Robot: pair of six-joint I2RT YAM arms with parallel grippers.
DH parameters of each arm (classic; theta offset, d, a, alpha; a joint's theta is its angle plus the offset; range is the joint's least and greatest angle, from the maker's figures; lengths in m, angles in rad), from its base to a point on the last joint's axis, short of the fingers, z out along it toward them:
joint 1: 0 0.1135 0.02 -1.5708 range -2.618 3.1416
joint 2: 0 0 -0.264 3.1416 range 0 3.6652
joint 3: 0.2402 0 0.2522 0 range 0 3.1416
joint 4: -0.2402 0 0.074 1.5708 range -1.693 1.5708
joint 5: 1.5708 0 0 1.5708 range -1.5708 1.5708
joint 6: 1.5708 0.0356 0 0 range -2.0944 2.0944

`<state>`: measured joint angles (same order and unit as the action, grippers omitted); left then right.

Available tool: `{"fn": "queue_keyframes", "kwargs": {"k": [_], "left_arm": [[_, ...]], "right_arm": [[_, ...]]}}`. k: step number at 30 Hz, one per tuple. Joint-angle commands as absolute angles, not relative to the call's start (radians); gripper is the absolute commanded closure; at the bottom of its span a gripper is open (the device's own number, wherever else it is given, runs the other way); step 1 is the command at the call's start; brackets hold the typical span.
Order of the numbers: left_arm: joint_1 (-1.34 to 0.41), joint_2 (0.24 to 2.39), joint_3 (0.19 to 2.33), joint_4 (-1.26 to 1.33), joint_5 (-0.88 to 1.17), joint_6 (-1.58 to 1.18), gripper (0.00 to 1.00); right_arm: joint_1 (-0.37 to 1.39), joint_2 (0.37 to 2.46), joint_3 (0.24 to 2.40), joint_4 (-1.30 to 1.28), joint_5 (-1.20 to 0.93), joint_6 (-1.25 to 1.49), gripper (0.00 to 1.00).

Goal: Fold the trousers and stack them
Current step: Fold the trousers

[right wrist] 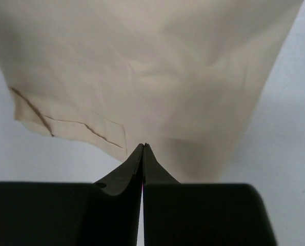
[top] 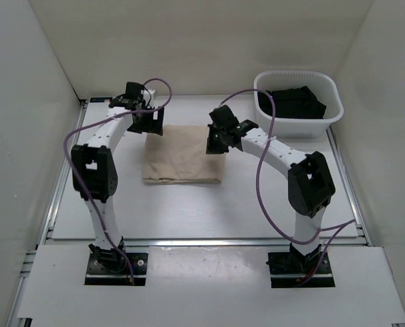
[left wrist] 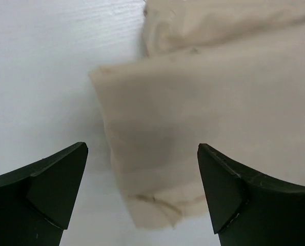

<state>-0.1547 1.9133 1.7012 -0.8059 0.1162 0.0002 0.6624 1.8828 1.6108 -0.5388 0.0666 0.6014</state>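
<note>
Folded beige cotton trousers (top: 182, 158) lie flat.
I see the left gripper (left wrist: 142, 154) over one corner, jaws apart; the right gripper (right wrist: 143, 151) at their edge, jaws together.

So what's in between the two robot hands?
The folded beige trousers lie between the left hand and the right hand. The top view shows it best.

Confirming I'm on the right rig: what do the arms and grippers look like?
The left arm and right arm have white links, boxy black joint housings and black base plates. A purple cable loops along each. The left gripper and right gripper have matte black wedge-shaped fingers.
</note>
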Motion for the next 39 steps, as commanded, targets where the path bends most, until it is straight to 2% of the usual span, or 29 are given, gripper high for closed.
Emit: {"fn": "queue_keyframes", "kwargs": {"k": [1,4,10,14,19,21,22,24,25,32,37,39], "left_arm": [[-0.153,2.057,1.807,-0.808,0.046,0.0,0.0],[-0.153,2.166,1.87,-0.799,0.005,0.0,0.0],[-0.153,2.246,1.937,-0.799,-0.029,0.0,0.0],[-0.153,2.232,1.927,-0.799,-0.029,0.0,0.0],[-0.144,2.102,1.908,-0.799,-0.038,0.0,0.0],[-0.135,2.042,1.899,-0.799,-0.058,0.0,0.0],[-0.121,1.976,1.899,-0.799,-0.058,0.0,0.0],[-0.095,1.901,1.869,-0.799,-0.072,0.0,0.0],[-0.095,1.858,1.849,-0.799,-0.083,0.0,0.0],[-0.014,1.45,1.481,-0.836,-0.247,0.0,0.0],[0.109,1.159,1.145,-0.908,-0.388,0.0,0.0],[0.138,1.044,1.059,-0.926,-0.371,0.0,0.0]], "right_arm": [[0.647,1.934,1.498,-0.459,-0.001,0.73,1.0],[0.647,1.957,1.437,-0.459,0.035,0.762,1.0],[0.627,1.985,1.405,-0.491,0.092,0.762,1.0],[0.618,1.974,1.405,-0.511,0.118,0.752,1.0],[0.618,1.898,1.457,-0.624,0.199,0.695,1.0],[0.618,1.836,1.494,-0.702,0.239,0.672,0.9],[0.618,1.788,1.505,-0.725,0.256,0.663,0.73],[0.595,1.737,1.516,-0.805,0.281,0.65,0.49],[0.583,1.692,1.516,-0.836,0.281,0.65,0.27],[0.479,1.464,1.425,-1.074,0.27,0.609,0.08],[0.451,1.275,1.319,-1.176,0.357,0.638,0.04],[0.44,1.208,1.255,-1.177,0.368,0.652,0.04]]}}
